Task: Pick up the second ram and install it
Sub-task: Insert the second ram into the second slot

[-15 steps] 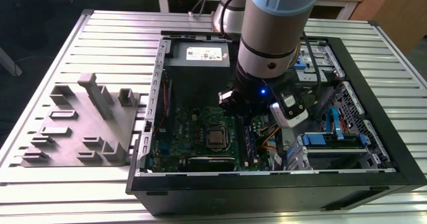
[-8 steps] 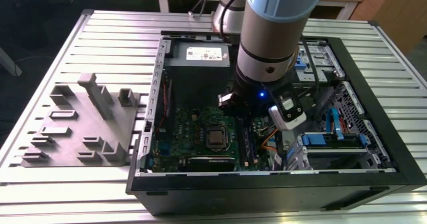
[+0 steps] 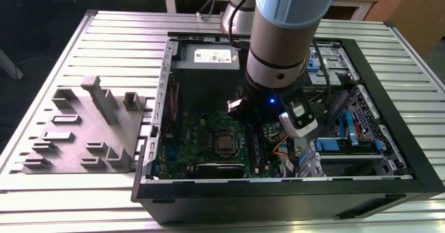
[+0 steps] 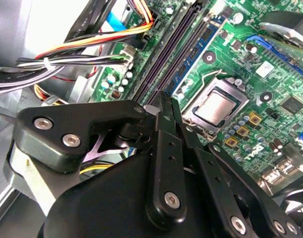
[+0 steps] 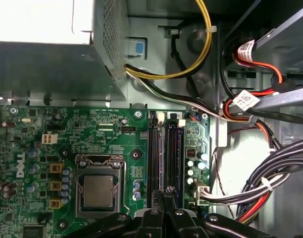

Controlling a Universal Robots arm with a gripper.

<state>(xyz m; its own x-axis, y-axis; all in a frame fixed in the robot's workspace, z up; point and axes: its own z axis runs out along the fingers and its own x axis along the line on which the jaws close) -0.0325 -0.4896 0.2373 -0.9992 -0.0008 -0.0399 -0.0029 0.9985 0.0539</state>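
My jaws hang pinched nearly shut over the memory slots (image 5: 154,158) inside the computer case (image 3: 278,191). Whether the second ram sits between them I cannot tell. In the exterior view, the grey fixture (image 3: 76,139) lies at the case's nine o'clock.

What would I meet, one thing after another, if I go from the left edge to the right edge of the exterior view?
grey fixture block → left wall of the computer case → processor socket → memory slots → blue drive latches
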